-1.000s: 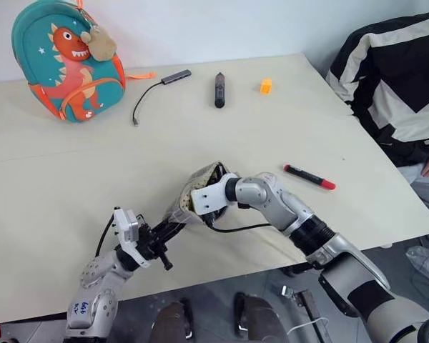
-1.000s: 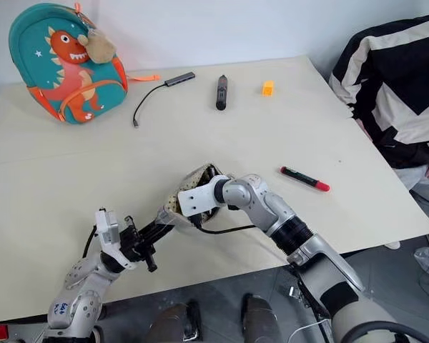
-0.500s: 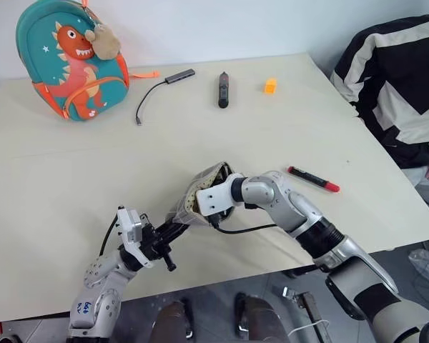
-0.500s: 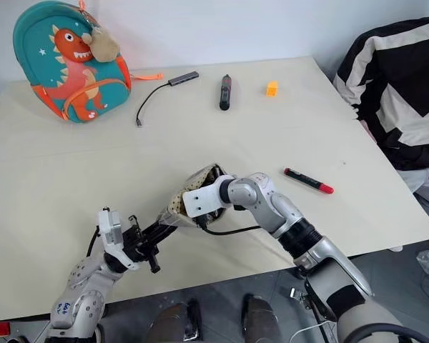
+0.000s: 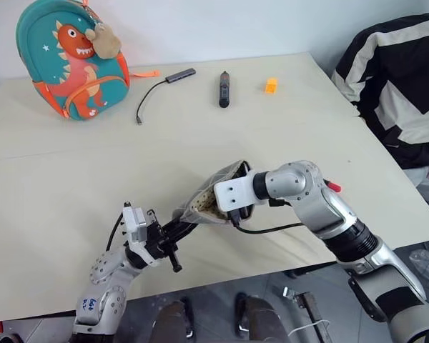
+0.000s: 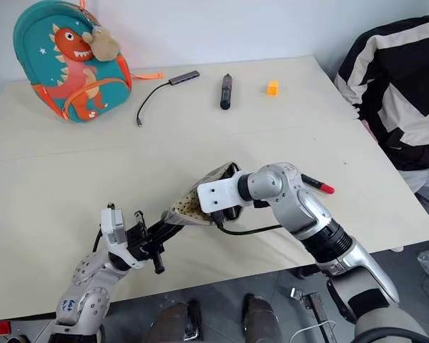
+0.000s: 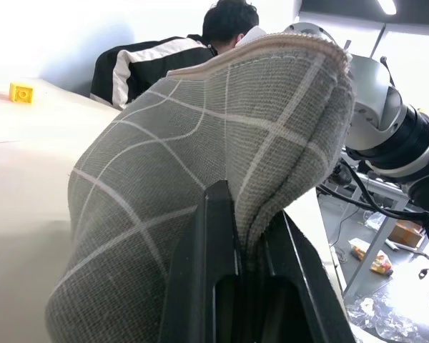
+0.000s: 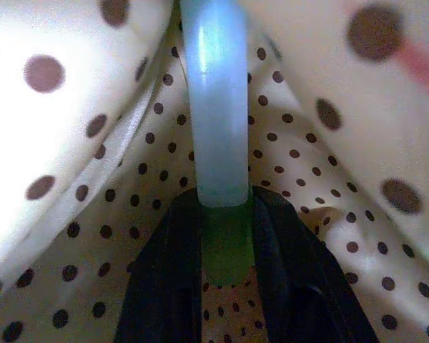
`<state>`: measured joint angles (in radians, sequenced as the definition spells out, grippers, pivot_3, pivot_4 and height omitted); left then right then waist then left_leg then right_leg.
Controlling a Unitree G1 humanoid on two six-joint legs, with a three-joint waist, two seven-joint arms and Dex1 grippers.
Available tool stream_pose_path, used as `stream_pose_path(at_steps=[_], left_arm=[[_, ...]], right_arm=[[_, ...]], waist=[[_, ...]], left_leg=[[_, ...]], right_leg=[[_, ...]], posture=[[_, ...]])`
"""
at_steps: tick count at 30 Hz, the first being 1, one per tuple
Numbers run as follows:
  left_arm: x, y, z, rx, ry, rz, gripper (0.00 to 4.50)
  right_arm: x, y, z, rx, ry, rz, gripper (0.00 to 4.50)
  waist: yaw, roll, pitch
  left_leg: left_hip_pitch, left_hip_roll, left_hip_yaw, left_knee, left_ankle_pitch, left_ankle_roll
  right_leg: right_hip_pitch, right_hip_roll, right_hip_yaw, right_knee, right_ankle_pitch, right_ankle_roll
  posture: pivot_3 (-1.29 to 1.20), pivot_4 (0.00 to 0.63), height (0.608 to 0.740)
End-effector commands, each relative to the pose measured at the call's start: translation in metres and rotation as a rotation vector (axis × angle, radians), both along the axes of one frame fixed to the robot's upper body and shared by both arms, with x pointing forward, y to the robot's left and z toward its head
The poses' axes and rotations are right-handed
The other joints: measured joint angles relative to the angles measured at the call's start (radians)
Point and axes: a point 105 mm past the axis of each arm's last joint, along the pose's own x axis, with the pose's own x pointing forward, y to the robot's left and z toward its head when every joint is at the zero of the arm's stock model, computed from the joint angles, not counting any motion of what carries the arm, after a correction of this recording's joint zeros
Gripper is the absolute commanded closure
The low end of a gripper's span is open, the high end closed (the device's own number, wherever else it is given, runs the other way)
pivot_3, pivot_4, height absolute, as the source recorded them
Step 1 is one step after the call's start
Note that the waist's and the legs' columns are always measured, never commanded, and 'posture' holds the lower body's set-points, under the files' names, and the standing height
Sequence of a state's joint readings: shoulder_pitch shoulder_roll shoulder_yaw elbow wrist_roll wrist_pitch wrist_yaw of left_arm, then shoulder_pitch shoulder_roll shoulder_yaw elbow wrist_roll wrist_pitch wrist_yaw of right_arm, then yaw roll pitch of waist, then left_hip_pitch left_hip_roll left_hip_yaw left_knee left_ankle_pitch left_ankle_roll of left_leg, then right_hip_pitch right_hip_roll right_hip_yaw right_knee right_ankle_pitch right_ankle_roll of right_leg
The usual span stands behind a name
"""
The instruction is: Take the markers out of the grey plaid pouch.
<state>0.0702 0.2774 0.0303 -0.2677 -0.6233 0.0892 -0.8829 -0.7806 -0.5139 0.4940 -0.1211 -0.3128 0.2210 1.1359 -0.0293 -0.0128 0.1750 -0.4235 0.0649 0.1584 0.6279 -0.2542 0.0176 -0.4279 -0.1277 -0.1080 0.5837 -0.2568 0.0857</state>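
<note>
The grey plaid pouch [image 5: 209,197] hangs stretched between my two grippers above the table's near edge, its mouth tilted up to the right. My left gripper [image 7: 247,230] is shut on the pouch's lower end. My right gripper [image 8: 225,214] is inside the pouch, among the dotted tan lining, shut on a pale green marker [image 8: 214,107]. A red marker [image 6: 317,186] lies on the table behind my right forearm, only its red end showing.
At the far left stands a teal dinosaur backpack [image 5: 70,58]. A cable with a hub [image 5: 163,81], a thick black stick [image 5: 222,88] and an orange block [image 5: 271,86] lie along the far edge. A person in a black-and-white jacket [image 5: 397,78] sits at the right.
My right arm has risen and drawn back to the right, lifting the pouch's mouth with it. The forearm now covers most of the red marker. The left gripper has moved slightly up and to the right.
</note>
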Motion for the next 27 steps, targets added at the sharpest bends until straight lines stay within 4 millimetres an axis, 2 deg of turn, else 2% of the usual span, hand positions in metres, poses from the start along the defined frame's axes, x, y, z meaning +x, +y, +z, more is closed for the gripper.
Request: stream_pose_path(at_steps=[1,12,15,17,20,22,24,27], left_arm=[[0.000,0.008,-0.003,0.010,0.015,0.036,4.50],[0.000,0.009,-0.004,0.013,0.019,0.037,4.50],[0.000,0.010,-0.004,0.013,0.021,0.038,4.50],[0.000,0.009,-0.004,0.014,0.022,0.038,4.50],[0.000,0.010,-0.004,0.014,0.024,0.037,4.50],[-0.001,0.010,-0.005,0.013,0.029,0.037,4.50],[-0.001,0.009,-0.005,0.016,0.026,0.030,4.50],[-0.005,0.003,-0.003,0.036,0.007,-0.008,4.50]], right_arm=[[-0.012,0.000,0.045,0.110,-0.062,0.050,3.84],[-0.021,-0.002,0.069,0.242,-0.009,0.079,3.84],[-0.010,-0.012,0.059,0.155,-0.080,0.054,3.84],[-0.012,-0.017,0.046,0.128,-0.036,0.053,3.84],[-0.013,-0.015,0.053,0.201,0.000,0.043,3.84],[-0.001,-0.019,0.052,0.185,-0.021,-0.008,3.84],[0.011,-0.026,0.041,0.159,-0.005,-0.096,3.84],[0.014,-0.023,0.029,0.163,0.031,-0.129,3.84]], waist=[[0.001,0.000,0.000],[0.001,0.000,0.000],[0.001,0.000,0.000],[0.001,0.000,0.000],[0.001,0.000,0.000],[0.001,0.000,0.000],[0.001,0.000,0.000],[0.000,0.000,0.000]], left_leg=[[0.000,0.000,0.000,0.000,0.000,0.000],[0.000,0.000,0.001,0.001,-0.001,0.001],[0.000,0.000,0.001,0.001,-0.001,0.001],[0.000,0.000,0.002,0.001,-0.001,0.001],[0.000,0.000,0.002,0.002,-0.001,0.001],[0.000,0.000,0.002,0.002,-0.001,0.001],[0.000,0.000,0.002,0.002,-0.001,0.001],[0.000,0.000,0.002,0.002,-0.001,0.001]], right_leg=[[0.000,0.000,0.000,0.000,0.000,0.000],[0.000,0.000,0.000,0.000,0.000,0.000],[0.000,0.000,0.000,0.000,0.000,0.000],[0.000,0.000,0.000,0.000,0.000,0.000],[0.001,0.000,0.000,0.000,0.000,0.001],[0.000,0.000,0.000,0.000,0.000,0.001],[0.000,0.000,0.000,0.000,0.000,0.001],[0.000,0.000,0.000,0.001,0.000,0.001]], posture=[[0.00,0.150,0.740],[0.00,0.150,0.740],[0.00,0.150,0.740],[0.00,0.150,0.740],[0.00,0.150,0.740],[0.00,0.150,0.740],[0.00,0.150,0.740],[0.00,0.150,0.740]])
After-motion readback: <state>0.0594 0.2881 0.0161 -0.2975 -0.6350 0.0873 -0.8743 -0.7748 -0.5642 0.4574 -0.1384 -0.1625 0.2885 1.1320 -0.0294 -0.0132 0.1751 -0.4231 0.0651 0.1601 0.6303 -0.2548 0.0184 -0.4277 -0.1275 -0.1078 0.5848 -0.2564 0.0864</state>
